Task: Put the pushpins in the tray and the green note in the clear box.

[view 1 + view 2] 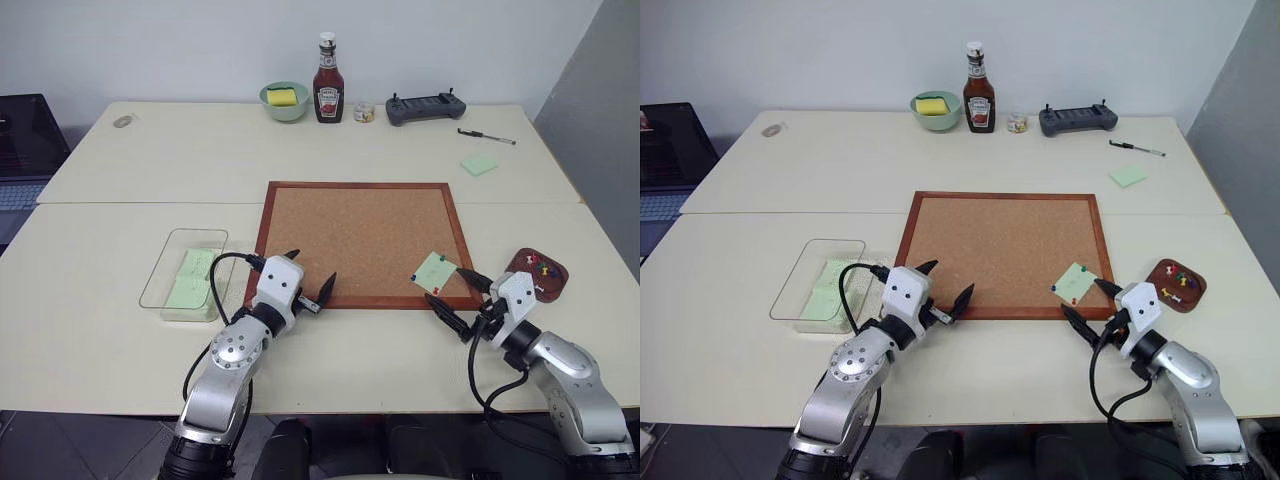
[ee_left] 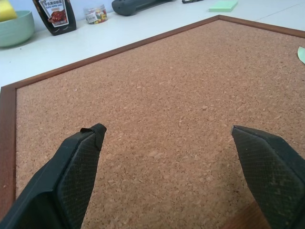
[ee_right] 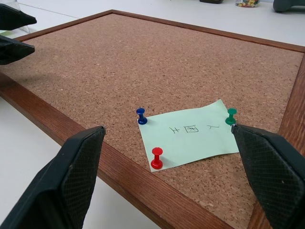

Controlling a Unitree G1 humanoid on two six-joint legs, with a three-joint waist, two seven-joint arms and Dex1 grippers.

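The green note (image 3: pixel 190 133) lies pinned at the near right corner of the corkboard (image 1: pixel 360 235). A blue pushpin (image 3: pixel 141 115), a red pushpin (image 3: pixel 156 158) and a green one (image 3: pixel 231 116) hold it down. My right gripper (image 1: pixel 447 286) is open, level, just short of the note at the board's frame. To its right the brown tray (image 1: pixel 553 288) holds several pins. The clear box (image 1: pixel 160 270), left of the board, has green paper inside. My left gripper (image 1: pixel 310 272) stands open over the board's near left corner, holding nothing.
At the back of the table stand a ketchup bottle (image 1: pixel 328 80), a green bowl (image 1: pixel 285 100) with a yellow sponge, a small jar (image 1: pixel 364 112) and a black controller (image 1: pixel 425 107). A pen (image 1: pixel 487 137) and a green pad (image 1: pixel 479 164) lie back right.
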